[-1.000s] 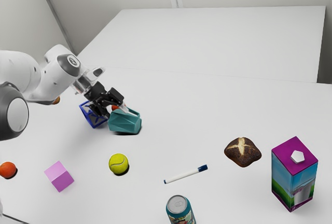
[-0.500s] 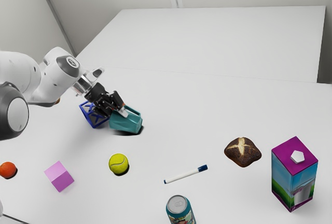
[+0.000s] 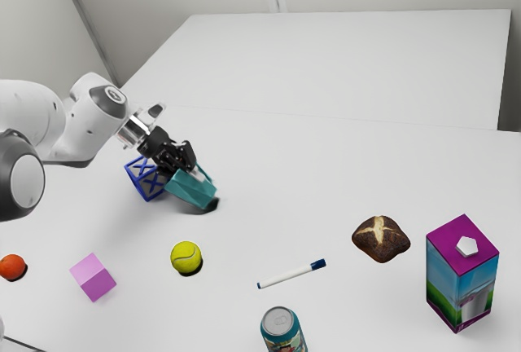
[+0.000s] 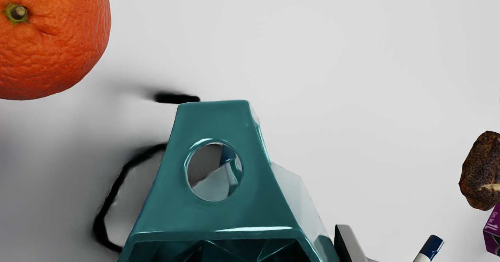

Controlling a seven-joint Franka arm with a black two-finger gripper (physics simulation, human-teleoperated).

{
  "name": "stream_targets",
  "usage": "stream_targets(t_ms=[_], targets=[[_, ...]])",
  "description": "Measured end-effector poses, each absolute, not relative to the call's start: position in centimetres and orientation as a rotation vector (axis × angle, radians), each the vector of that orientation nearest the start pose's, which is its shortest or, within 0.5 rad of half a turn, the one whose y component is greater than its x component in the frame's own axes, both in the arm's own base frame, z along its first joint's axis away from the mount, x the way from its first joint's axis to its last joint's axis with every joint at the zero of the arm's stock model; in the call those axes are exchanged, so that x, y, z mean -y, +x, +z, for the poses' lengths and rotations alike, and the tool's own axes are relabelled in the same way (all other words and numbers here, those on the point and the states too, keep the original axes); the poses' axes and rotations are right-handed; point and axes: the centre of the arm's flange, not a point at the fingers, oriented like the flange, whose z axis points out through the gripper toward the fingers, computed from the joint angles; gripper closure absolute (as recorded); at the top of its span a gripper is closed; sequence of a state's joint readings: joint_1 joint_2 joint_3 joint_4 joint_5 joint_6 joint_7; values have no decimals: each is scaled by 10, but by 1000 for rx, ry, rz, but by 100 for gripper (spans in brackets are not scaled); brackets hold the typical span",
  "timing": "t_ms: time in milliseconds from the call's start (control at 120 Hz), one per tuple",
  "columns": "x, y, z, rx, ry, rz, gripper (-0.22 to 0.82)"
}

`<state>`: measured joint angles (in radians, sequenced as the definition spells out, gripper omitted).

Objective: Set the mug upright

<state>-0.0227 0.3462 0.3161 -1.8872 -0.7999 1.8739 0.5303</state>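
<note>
The gripper [image 3: 192,173] is low over the teal mug [image 3: 192,187] in the exterior view, up against its upper side. The mug leans at a slant, its lower end toward the exterior view's right, above a dark shadow. Up close in the wrist view, the mug [image 4: 218,215] shows a teal face with a round hole and a dark hollow at the bottom edge. A grey part of the gripper [image 4: 349,244] stands beside the mug's side. How firmly the mug is held is hidden.
A blue crate-like box [image 3: 145,179] sits close beside the mug. An orange [image 4: 47,39] lies near it. Farther off are a tennis ball [image 3: 186,258], pink cube [image 3: 94,277], marker [image 3: 291,274], can [image 3: 282,332], bread [image 3: 380,239] and carton [image 3: 461,275].
The mug has gone from lying on its side to a steeper slant and shifted slightly toward the exterior view's left. My hand was already at it and moved only a little.
</note>
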Motion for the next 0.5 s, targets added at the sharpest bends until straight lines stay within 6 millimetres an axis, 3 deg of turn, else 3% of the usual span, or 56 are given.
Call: stream_targets(t_ms=[417, 500], targets=[[-99, 595, 341, -116, 2545, -14, 77], [-87, 589, 339, -103, 2601, -1, 77]])
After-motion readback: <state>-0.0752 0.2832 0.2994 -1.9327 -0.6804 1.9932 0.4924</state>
